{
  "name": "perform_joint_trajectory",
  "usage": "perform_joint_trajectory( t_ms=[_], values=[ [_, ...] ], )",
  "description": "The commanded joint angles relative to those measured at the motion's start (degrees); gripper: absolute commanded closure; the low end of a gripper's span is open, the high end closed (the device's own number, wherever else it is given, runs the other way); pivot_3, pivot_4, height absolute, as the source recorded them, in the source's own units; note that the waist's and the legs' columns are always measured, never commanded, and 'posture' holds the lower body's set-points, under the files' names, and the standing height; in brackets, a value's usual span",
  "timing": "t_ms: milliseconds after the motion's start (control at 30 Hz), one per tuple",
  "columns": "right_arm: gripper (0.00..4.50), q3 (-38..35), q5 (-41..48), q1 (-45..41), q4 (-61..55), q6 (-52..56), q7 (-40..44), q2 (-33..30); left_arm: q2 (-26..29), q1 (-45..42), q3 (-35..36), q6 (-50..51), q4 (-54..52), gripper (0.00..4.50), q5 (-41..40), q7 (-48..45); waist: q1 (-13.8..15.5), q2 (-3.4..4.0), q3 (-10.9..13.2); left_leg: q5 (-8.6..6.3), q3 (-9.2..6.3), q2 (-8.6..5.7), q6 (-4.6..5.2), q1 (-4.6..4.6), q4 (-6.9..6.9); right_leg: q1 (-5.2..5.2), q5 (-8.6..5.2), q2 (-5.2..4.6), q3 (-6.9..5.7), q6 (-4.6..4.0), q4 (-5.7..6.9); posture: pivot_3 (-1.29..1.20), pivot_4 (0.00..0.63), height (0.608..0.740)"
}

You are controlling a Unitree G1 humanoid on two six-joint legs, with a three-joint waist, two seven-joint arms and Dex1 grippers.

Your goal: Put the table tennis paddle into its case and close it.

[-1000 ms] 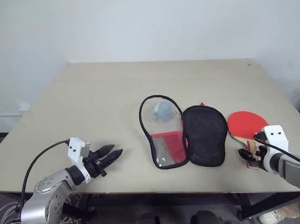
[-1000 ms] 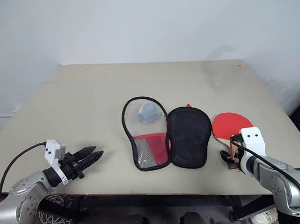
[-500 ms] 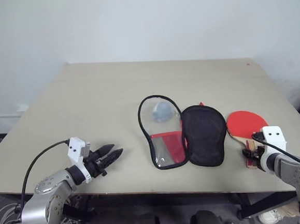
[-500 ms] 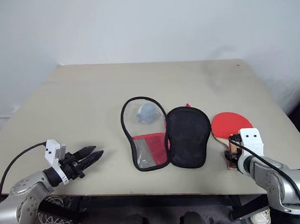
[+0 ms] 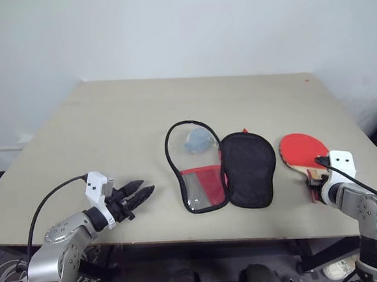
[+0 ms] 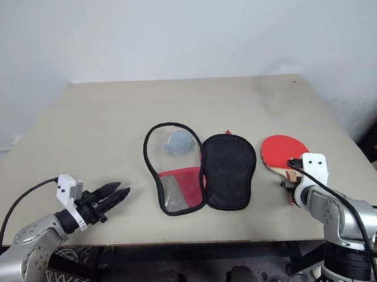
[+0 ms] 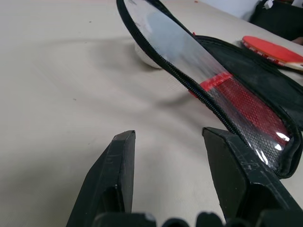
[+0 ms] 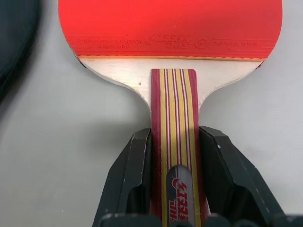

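Right gripper [image 8: 173,177] was clamped on the paddle [image 5: 303,151] handle, fingers on either side of it. Paddle lay flat on the table [image 5: 109,134] at the robot's right, blade pointing away from the gripper along its line. Case [image 5: 220,171] lay spread open just left of the paddle, so the carry probably goes leftward. Left gripper [image 5: 138,193] sat half open and empty, well apart from the case.

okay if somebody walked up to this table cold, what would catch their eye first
Probably the red table tennis paddle near the table's right edge, its striped handle pinched between the right tool's fingers. Next, the black case lying unzipped and spread open mid-table, a pale blue-grey wad under its clear half. The left tool hovers open, apart from the case.
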Motion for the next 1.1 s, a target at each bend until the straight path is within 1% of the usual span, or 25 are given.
perform_joint_trajectory(
  t_ms=[33, 133, 167, 267, 400, 500, 533, 700, 833, 967, 1100],
  values=[
    [3.35, -2.06, -0.72, -3.79, -1.43, -2.59, -0.61, -0.26, 0.04, -0.47, 0.77, -0.94, -2.36, 2.18, -0.69, 0.07, 0.02, 0.12, -0.04, 0.00, 0.10, -0.02, 0.00, -0.17, 0.06, -0.16, 0.18, -0.01, -0.05, 0.03, 0.00, 0.00, 0.000, 0.725],
    [3.35, 1.12, 1.87, -4.56, -3.37, -1.74, 3.49, -0.47, -0.02, -0.32, 0.84, -0.95, -2.39, 2.18, -0.73, 0.13, -0.14, 0.14, -0.05, 0.00, 0.29, 0.03, 0.01, -0.58, 0.05, -0.41, 0.27, 0.18, -0.11, -0.07, 0.03, 0.00, 0.000, 0.725],
    [3.35, 1.78, 2.38, -4.64, -3.98, -1.46, 4.41, -0.45, -0.01, -0.25, 0.88, -0.97, -2.41, 2.18, -0.77, 0.10, -0.25, 0.13, -0.06, 0.13, 0.34, 0.06, 0.23, -0.60, 0.02, -0.45, 0.34, 0.27, -0.05, -0.12, 0.03, 0.00, 0.000, 0.725],
    [3.35, 4.93, 5.00, -4.92, -6.40, -0.01, 8.19, -0.96, -0.13, -0.05, 0.76, -1.02, -2.52, 2.18, -0.76, 0.10, -0.25, 0.13, -0.05, 0.15, 0.31, 0.09, 0.26, -0.60, -0.15, -0.48, 0.42, 0.43, -0.03, -0.13, 0.02, 0.00, 0.000, 0.725],
    [3.35, 6.21, 6.96, -5.44, -8.15, 2.79, 10.01, -0.45, -0.25, 0.41, 0.82, -1.21, -2.66, 2.18, -0.75, -0.03, -0.19, 0.13, -0.05, 0.16, 0.29, 0.09, 0.27, -0.59, -0.06, -0.42, 0.29, 0.44, -0.03, 0.09, 0.02, 0.00, 0.000, 0.725],
    [3.35, 7.82, 8.36, -5.66, -9.54, 4.95, 11.52, -0.63, -0.30, 0.85, 0.85, -1.49, -2.60, 2.18, -0.65, -0.20, 0.00, 0.14, -0.04, 0.13, 0.24, 0.10, 0.22, -0.59, 0.21, -0.32, 0.27, 0.42, -0.05, 0.02, 0.02, 0.00, 0.000, 0.725],
    [3.35, 8.64, 8.75, -5.56, -10.22, 5.47, 12.03, -0.83, -0.30, 1.04, 0.88, -1.54, -2.66, 2.18, -0.68, -0.22, 0.00, 0.14, -0.04, 0.00, 0.24, 0.10, 0.00, -0.58, 0.26, -0.35, 0.28, 0.40, -0.06, 0.03, 0.00, 0.00, 0.000, 0.725],
    [3.35, 10.79, 9.10, -5.46, -11.69, 8.42, 12.42, -0.51, -0.33, 1.62, 0.92, -1.81, -2.82, 2.18, -0.82, -0.21, -0.02, 0.14, -0.04, -0.01, 0.29, 0.25, -0.02, -0.57, 0.35, -0.40, 0.40, 0.38, -0.13, -0.02, 0.00, 0.00, 0.000, 0.725],
    [3.35, 11.19, 9.30, -6.42, -12.41, 11.71, 12.40, 1.11, -0.43, 1.98, 0.87, -2.05, -2.74, 2.18, -0.83, -0.28, -0.02, 0.14, -0.04, -0.02, 0.32, 0.29, -0.03, -0.59, 0.34, -0.46, 0.44, 0.40, -0.15, -0.07, 0.01, 0.00, 0.000, 0.725],
    [3.35, 11.00, 8.71, -8.27, -12.11, 14.34, 11.96, 2.67, -0.53, 1.96, 0.60, -2.31, -2.40, 2.18, -0.70, -0.37, -0.09, 0.14, -0.04, -0.02, 0.41, 0.29, -0.03, -0.60, 0.32, -0.48, 0.45, 0.41, -0.13, -0.06, 0.01, 0.00, 0.000, 0.725],
    [3.35, 9.84, 8.15, -11.98, -9.30, 15.17, 9.31, 5.30, -0.69, 1.72, 0.28, -2.42, -2.14, 2.18, -0.62, -0.45, -0.08, 0.14, -0.04, -0.02, 0.49, 0.36, -0.03, -0.59, 0.32, -0.51, 0.47, 0.44, -0.12, -0.06, 0.03, 0.00, 0.000, 0.725]
  ],
)
